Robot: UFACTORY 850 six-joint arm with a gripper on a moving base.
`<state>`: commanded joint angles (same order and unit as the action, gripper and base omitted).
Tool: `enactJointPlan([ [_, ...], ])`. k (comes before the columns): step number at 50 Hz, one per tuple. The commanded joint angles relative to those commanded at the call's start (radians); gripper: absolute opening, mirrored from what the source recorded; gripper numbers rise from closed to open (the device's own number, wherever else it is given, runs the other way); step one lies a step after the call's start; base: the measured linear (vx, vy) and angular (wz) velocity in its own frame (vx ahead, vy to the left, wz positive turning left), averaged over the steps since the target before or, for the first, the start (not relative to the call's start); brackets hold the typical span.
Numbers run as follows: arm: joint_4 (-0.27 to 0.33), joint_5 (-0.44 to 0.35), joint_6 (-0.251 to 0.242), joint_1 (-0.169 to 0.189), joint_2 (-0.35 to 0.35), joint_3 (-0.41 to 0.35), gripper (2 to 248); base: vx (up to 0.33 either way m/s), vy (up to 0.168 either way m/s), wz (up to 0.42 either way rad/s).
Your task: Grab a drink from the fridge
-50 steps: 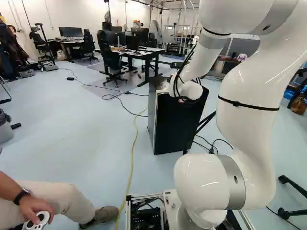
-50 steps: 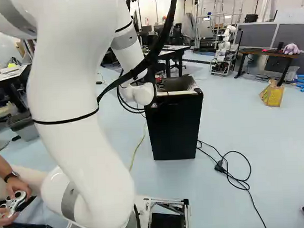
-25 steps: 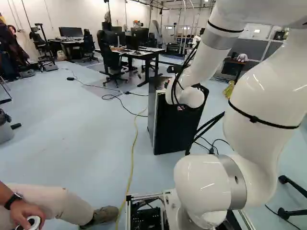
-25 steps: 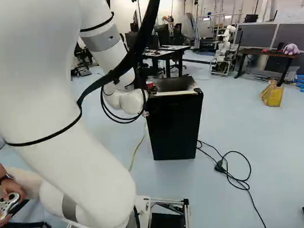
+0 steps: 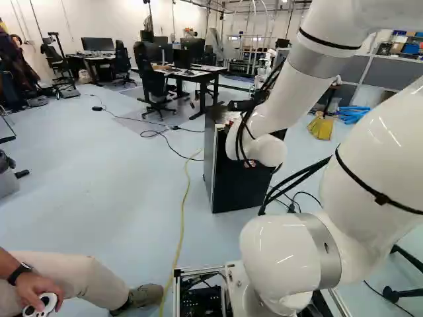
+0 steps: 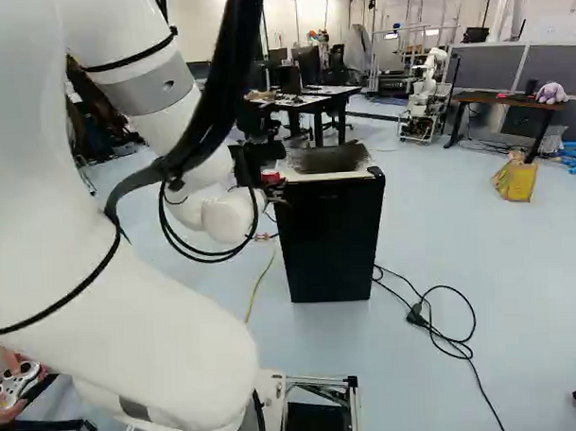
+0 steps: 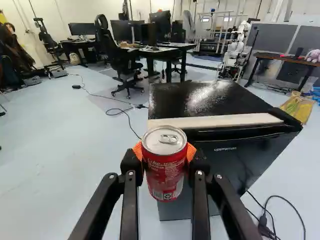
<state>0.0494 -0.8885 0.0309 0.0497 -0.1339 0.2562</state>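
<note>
In the right base view my gripper [image 6: 258,158] is partly hidden by arm and cables, near the top left edge of the black fridge [image 6: 332,242]. Seen from the wrist, the gripper [image 7: 166,157] is shut on a red drink can [image 7: 165,170], its orange pads touching both sides. The can stands upright, its silver lid showing. Beyond and beside it is the fridge, its front door closed and a pale strip along the top front edge.
A person's hand with a white controller and a leg [image 5: 73,274] are close beside the base. Black cables [image 6: 444,333] lie right of the fridge, a yellow cord [image 5: 182,218] left of it. Desks and chairs [image 5: 153,86] stand behind; another robot [image 6: 424,97] is further back.
The arm has folded lower and drawn its wrist back and leftward from the fridge in the right base view, the gripper moving with it. Base and fridge have not moved.
</note>
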Motion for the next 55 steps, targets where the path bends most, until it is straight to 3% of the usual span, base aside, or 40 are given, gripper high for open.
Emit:
enactJointPlan([
  [28, -0.038, 0.012, -0.023, -0.038, -0.11, -0.128, 98, 0.0, 0.0, 0.0],
  [55, -0.049, 0.016, -0.031, -0.05, -0.145, -0.169, 98, 0.0, 0.0, 0.0],
])
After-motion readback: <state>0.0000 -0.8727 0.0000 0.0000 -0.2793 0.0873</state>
